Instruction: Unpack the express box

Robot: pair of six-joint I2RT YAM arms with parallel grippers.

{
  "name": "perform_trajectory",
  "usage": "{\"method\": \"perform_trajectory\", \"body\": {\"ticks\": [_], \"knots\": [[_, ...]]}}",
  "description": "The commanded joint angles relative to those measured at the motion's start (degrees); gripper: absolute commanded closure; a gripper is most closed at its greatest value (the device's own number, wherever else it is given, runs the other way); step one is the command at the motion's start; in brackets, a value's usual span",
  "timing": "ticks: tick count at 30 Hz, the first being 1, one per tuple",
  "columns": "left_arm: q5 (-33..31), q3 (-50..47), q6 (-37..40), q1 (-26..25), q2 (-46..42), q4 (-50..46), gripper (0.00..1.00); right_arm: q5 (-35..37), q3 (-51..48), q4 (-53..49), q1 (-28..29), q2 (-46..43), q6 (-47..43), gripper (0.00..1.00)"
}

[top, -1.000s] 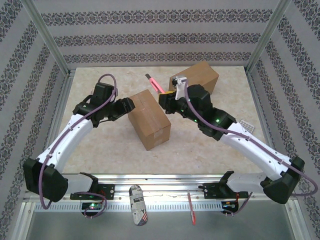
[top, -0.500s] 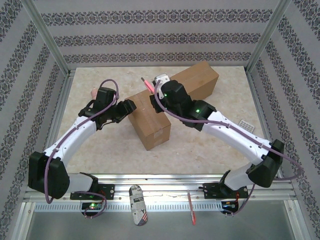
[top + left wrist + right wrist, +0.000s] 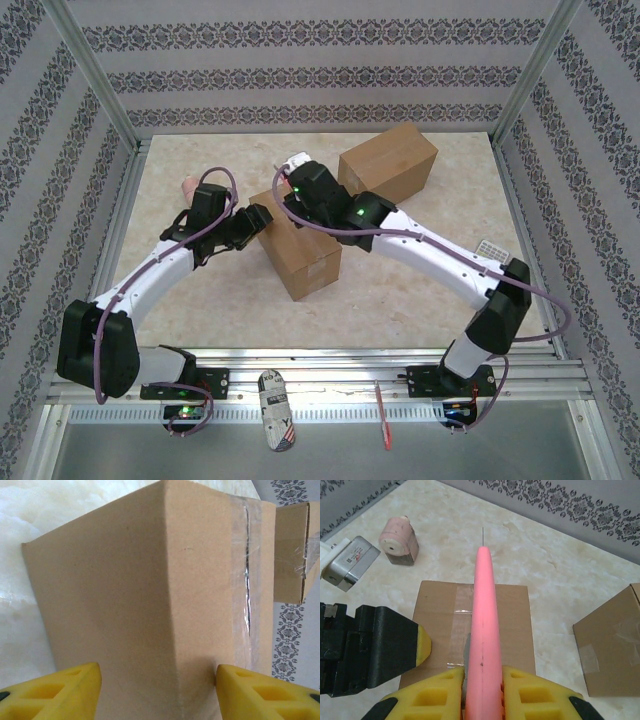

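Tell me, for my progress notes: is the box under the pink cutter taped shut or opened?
Shut. The box has its flaps lying flat, with clear tape running over the top seam.

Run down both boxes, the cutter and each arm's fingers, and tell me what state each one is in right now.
near box: closed, top tape seam uncut.
far box: closed, taped.
pink box cutter: clamped in the right fingers, thin blade showing at its tip, over the near box.
right fingers: shut on the pink box cutter.
left fingers: open, straddling an edge of the near box.
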Motion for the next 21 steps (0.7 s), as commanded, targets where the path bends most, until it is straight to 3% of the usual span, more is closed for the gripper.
{"method": "perform_trajectory", "body": {"ticks": [1,21], "knots": [[0.91,-1.23,-0.81,0.71,-1.2,3.49,0.39,1.46,2.92,-2.96,0.6,1.86,0.65,1.0],[1.54,-4.94,-1.98,1.02,-1.06,7.31,0.44,0.35,9.18,-8.86,1.39,9.52,4.5,1.0]]}}
